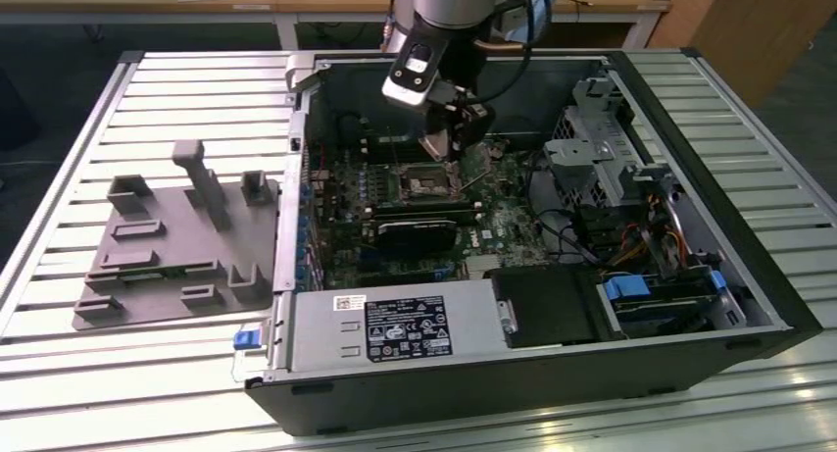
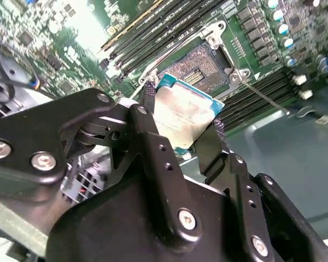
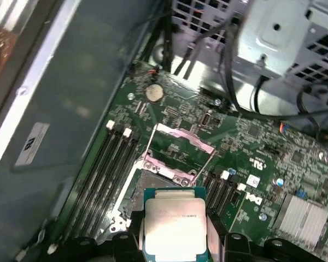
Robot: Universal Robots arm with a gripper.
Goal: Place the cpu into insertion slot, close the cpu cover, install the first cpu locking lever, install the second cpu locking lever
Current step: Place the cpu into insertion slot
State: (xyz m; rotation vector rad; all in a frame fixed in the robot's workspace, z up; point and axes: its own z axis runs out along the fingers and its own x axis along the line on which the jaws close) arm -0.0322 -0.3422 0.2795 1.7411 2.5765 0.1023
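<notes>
My gripper (image 1: 452, 154) hangs inside the open computer case, just above the insertion slot (image 1: 426, 182). It is shut on the cpu (image 2: 183, 117), a silvery square chip with a green edge, clamped by two opposite sides between the black fingers (image 2: 147, 97). The cpu (image 3: 175, 226) hovers a little above and beside the insertion slot (image 3: 145, 188), whose dark centre lies bare. The cpu cover (image 3: 177, 150) stands raised at the slot's right side. One thin wire lever stands lifted beside the slot.
Memory slots (image 3: 106, 164) flank the socket. A black block (image 1: 418, 231) sits just in front of it, a drive cage (image 1: 602, 148) to the exterior view's right, and a power supply (image 1: 392, 329) at the case front. A grey fixture plate (image 1: 171, 246) lies on the slatted table.
</notes>
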